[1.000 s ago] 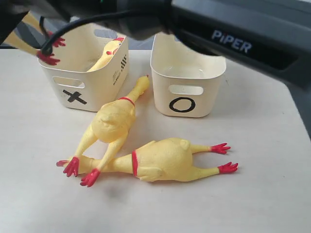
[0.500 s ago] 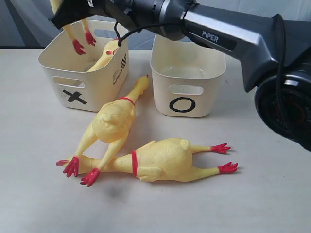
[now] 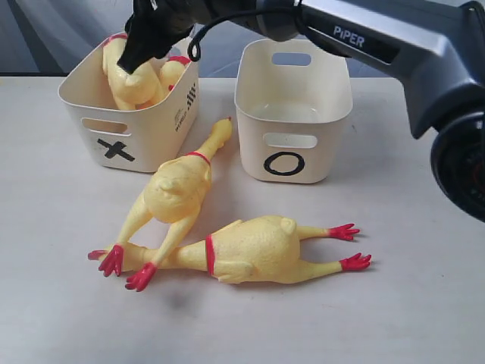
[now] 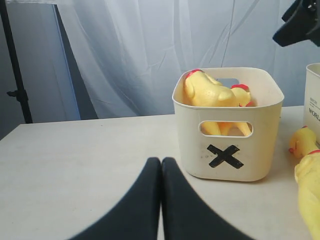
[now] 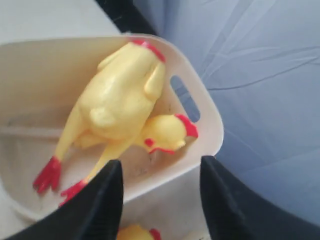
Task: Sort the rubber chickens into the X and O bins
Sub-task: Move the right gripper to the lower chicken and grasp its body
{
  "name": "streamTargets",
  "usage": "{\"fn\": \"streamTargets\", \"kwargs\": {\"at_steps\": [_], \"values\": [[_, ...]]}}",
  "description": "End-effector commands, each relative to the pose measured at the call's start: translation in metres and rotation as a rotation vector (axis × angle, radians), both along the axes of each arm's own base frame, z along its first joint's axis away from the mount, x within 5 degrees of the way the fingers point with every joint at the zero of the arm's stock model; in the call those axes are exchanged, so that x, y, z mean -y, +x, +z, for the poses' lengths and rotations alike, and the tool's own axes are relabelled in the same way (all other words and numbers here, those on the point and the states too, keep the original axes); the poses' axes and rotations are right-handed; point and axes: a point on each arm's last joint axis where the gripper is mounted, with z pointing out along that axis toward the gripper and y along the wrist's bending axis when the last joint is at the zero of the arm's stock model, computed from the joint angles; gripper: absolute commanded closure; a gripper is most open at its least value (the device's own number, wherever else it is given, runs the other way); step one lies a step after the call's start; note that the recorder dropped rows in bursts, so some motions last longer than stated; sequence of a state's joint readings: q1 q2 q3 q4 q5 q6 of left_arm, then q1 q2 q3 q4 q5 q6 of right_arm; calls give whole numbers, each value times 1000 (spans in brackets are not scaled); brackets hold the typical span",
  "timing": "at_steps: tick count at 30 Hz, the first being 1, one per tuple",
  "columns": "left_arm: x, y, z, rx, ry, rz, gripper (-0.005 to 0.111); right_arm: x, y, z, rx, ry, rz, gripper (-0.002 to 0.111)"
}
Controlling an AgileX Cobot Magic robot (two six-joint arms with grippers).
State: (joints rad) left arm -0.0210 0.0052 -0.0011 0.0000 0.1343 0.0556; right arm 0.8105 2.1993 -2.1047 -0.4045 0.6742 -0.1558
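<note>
You are holding your right fingers (image 5: 107, 200) spread above the X bin (image 3: 155, 129) at 11 o'clock, where two rubber chickens (image 5: 120, 100) are lying, while your left fingers (image 4: 145, 200) are pressing together.

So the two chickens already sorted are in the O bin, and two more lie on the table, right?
Not quite: the exterior view shows the sorted chickens in the X bin; the O bin holds nothing. Two more chickens do lie on the table.

Unobstructed O bin (image 3: 322, 148); X bin (image 3: 155, 136) packed with chickens (image 3: 130, 80) under the right end effector (image 3: 145, 42); loose chickens (image 3: 178, 193) in front.
</note>
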Motion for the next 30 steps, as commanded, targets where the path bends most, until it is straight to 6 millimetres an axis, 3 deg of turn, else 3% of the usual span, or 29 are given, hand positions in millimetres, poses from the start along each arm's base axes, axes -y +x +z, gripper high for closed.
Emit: {"fn": "streamTargets", "kwargs": {"at_steps": [1,5,6,11,16,19,21,23,27,30], "values": [[0,0,0,4,-7,-1,107,-4,-31,9,-107,-126,138,64],[0,0,0,4,-7,-1,107,-3,-54,2,-301,-186,298,64],[0,0,0,4,-7,-1,107,1,-65,-5,-430,-236,345,64],[0,0,0,4,-7,-1,107,8,-78,-16,-567,-274,354,64],[0,0,0,4,-7,-1,107,45,-111,-12,-632,-333,340,64],[0,0,0,4,-7,-1,107,74,-131,-28,-682,-434,319,64],[0,0,0,4,-7,-1,107,84,-140,-49,-742,-488,308,63],[0,0,0,4,-7,-1,107,90,-142,-68,-730,-538,329,56],[0,0,0,4,-7,-1,107,95,-139,-97,-637,-568,345,27],[0,0,0,4,-7,-1,107,91,-138,-107,-630,-528,346,28]]}}
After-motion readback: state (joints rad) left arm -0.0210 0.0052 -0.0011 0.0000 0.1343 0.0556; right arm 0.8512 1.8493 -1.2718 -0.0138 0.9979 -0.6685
